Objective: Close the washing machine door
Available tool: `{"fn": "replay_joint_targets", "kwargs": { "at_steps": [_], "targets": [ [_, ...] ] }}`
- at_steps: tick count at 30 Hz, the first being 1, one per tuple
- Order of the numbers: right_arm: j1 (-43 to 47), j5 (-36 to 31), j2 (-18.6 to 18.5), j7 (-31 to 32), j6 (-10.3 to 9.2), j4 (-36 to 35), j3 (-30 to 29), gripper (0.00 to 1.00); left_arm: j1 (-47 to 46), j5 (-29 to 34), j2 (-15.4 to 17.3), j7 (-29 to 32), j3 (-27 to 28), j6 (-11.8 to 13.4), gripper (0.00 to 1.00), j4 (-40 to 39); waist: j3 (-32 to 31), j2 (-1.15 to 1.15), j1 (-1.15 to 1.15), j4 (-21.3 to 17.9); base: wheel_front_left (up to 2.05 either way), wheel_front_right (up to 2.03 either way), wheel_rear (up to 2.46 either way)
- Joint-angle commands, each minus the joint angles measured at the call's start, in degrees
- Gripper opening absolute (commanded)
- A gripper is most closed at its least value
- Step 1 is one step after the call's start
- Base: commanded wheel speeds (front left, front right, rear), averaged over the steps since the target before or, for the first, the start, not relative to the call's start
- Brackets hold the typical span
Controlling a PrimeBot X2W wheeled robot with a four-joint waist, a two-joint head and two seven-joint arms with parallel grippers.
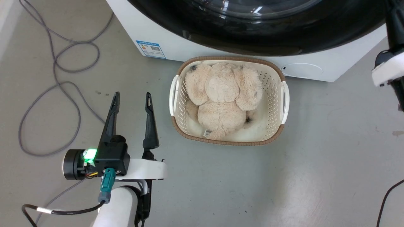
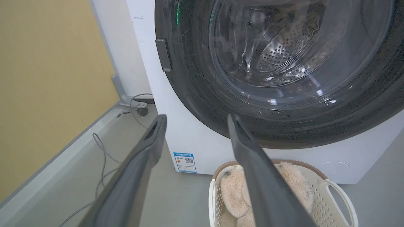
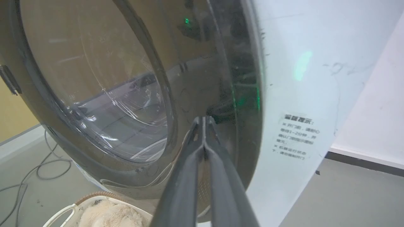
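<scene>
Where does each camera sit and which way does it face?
Head view: up high, looking down at the basket with the plush toy before the washing machine; open left gripper lower left, right arm at right.
Left wrist view: along its open fingers at the washing machine door.
Right wrist view: close by the door's rim, shut right gripper pointing at it.
All share door and basket.

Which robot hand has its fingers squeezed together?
The right gripper: its two dark fingers are pressed shut, near the washing machine door. The left gripper's fingers stand wide apart.
</scene>
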Motion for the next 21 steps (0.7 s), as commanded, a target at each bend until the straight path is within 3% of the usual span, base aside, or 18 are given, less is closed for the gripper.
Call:
{"fn": "replay_joint_targets", "kwargs": {
  "at_steps": [1,11,16,21],
  "targets": [
    [-1.14,-0.30,0.36,-0.25,-0.06,0.59,-0.56,0.00,-1.11,-0.29,-0.05,-0.26,-0.03,0.30,1.00,-0.20,0.04,0.00,-0.01,0.07,0.00,0.00,0.00],
    [1.02,-4.40,2.70,-0.25,-0.06,-0.38,-3.40,0.00,-0.10,-0.17,-0.06,-0.26,0.97,0.61,1.00,0.49,-2.48,0.00,-0.01,-1.05,0.00,0.00,0.00],
    [6.26,-8.12,3.61,-0.25,-0.06,-10.41,-8.24,0.00,1.41,-0.09,0.45,-0.26,2.51,0.66,1.00,1.34,-6.54,0.00,-0.01,-2.65,0.00,0.00,0.00],
    [12.05,-12.25,7.98,-0.25,-0.06,-22.39,-14.85,0.00,3.67,-0.01,1.19,-0.26,3.85,0.57,1.00,2.25,-11.26,0.00,-0.01,-4.65,0.00,0.00,0.00]
  ]
}}
